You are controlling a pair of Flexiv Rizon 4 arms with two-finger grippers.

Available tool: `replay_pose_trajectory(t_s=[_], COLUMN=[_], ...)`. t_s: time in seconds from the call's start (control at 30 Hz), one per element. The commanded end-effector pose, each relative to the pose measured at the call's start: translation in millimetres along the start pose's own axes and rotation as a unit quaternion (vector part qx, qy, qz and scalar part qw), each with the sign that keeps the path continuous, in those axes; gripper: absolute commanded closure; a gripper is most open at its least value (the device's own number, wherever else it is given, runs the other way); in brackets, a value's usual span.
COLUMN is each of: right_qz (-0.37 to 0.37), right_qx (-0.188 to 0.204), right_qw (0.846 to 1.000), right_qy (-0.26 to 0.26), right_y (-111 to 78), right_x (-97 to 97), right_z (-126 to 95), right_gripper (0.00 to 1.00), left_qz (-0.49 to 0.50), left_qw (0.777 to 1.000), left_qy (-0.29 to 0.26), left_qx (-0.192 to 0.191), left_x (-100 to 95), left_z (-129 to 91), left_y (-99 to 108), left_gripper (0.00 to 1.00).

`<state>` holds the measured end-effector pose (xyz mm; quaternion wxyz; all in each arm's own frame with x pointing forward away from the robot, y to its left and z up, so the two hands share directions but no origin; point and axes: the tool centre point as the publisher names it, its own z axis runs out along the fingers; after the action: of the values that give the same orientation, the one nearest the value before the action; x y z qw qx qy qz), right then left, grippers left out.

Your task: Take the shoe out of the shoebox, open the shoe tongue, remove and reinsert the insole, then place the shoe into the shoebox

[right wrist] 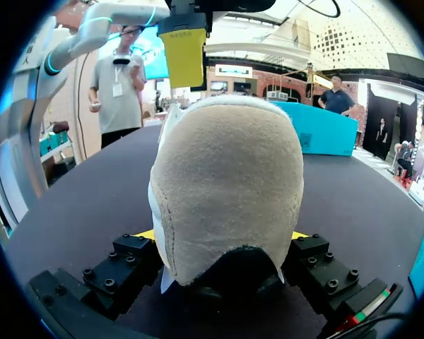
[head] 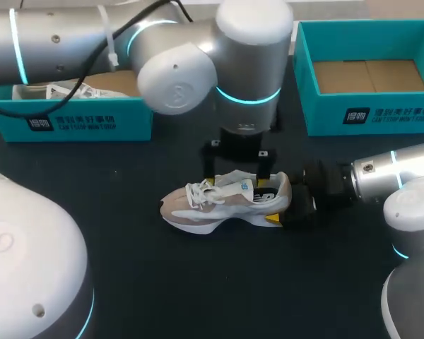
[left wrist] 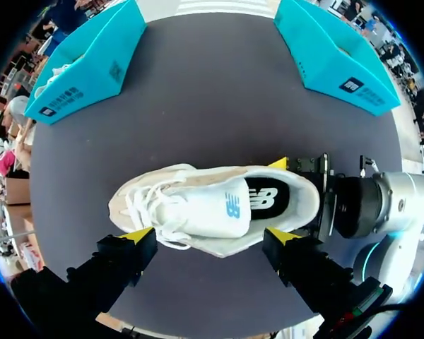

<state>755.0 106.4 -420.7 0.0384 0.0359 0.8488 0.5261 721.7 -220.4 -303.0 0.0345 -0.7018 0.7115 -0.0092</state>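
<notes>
The shoe (head: 222,205) lies mid-counter (head: 162,282), toe toward my left. My right hand (head: 281,203) sits at its heel, one finger touching each side. My left hand (left wrist: 210,236) hangs above it, fingers spread apart. Behind stand the left shoebox (head: 78,120), with a second shoe (head: 56,90) in it, and the right shoebox (head: 381,116).

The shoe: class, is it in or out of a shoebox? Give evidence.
Out. The shoe stands on the table, apart from the left shoebox and right shoebox, heel in the right gripper.
</notes>
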Motion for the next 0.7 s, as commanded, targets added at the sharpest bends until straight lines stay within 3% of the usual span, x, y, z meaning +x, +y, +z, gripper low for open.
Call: replay_pose_trajectory(t_s=[0.03, 0.4, 0.7], right_qz=[0.000, 0.000, 0.000], right_qx=[0.001, 0.001, 0.001], right_qw=[1.000, 1.000, 1.000], right_qy=[0.000, 0.000, 0.000], right_y=[-1.5, -1.5, -1.5], right_x=[0.1, 0.1, 0.1], right_z=[5.7, 5.7, 5.7], right_gripper=[1.00, 1.00, 1.00], left_qz=[0.004, 0.003, -0.010], left_qw=[1.000, 0.997, 0.995], left_qy=[-0.028, -0.073, -0.099], left_qx=[0.001, 0.004, -0.009], left_x=[20.6, 36.2, 23.5], left_z=[2.0, 29.4, 48.1], left_y=[-5.7, -17.0, -19.1], left_gripper=[0.00, 0.00, 0.00])
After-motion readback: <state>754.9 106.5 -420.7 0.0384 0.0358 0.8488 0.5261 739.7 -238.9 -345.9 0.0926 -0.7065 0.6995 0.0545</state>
